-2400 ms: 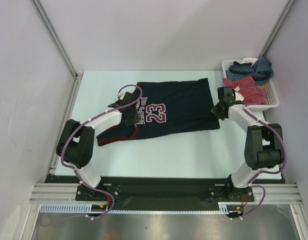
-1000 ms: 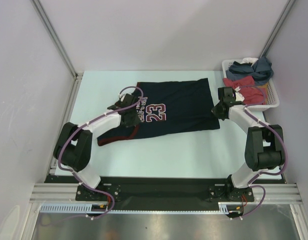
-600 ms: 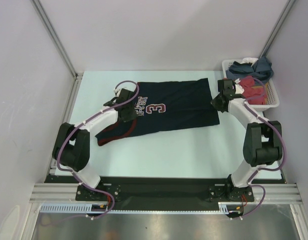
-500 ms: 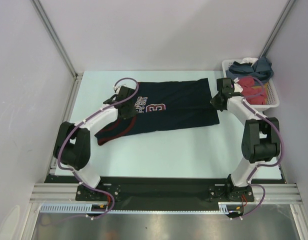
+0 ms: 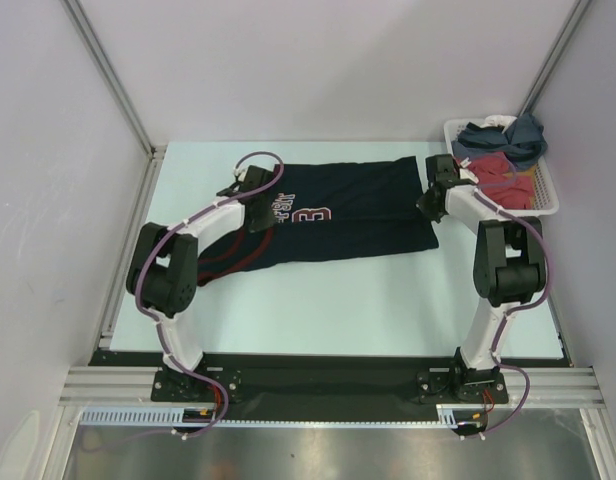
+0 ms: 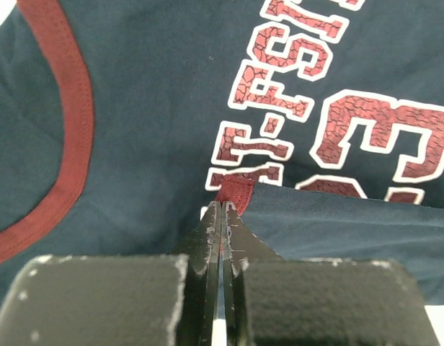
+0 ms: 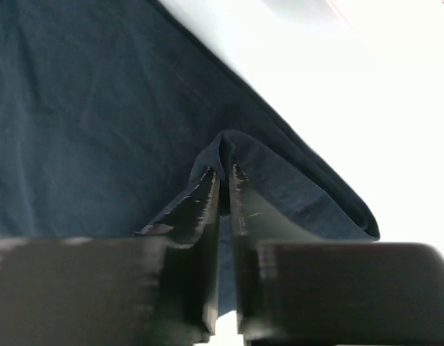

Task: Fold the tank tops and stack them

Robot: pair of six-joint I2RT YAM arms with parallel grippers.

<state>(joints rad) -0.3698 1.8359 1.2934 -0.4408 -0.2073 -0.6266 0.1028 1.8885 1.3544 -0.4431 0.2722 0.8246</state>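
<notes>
Top external view: how far along?
– Barely begun. The navy tank top [image 5: 348, 205], soft matte knit with cracked print, lies between the pincers: reddish trim [image 6: 234, 193] clamped in the left pincer [image 6: 222, 205], hem [image 7: 226, 144] in the right pincer [image 7: 225, 173].
– Left?
– Its folding; the slate-blue top [image 5: 526, 132], beyond the right pincer in the basket [image 5: 548, 208], is untouched.

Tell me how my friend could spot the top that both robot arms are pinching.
Look at the pale green table: one dark navy cloth tank top lies spread across its middle. It has dark red trim and a white-edged red number 3, unlike the red, slate-blue and white clothes bunched in the white plastic basket at the far right corner.
</notes>
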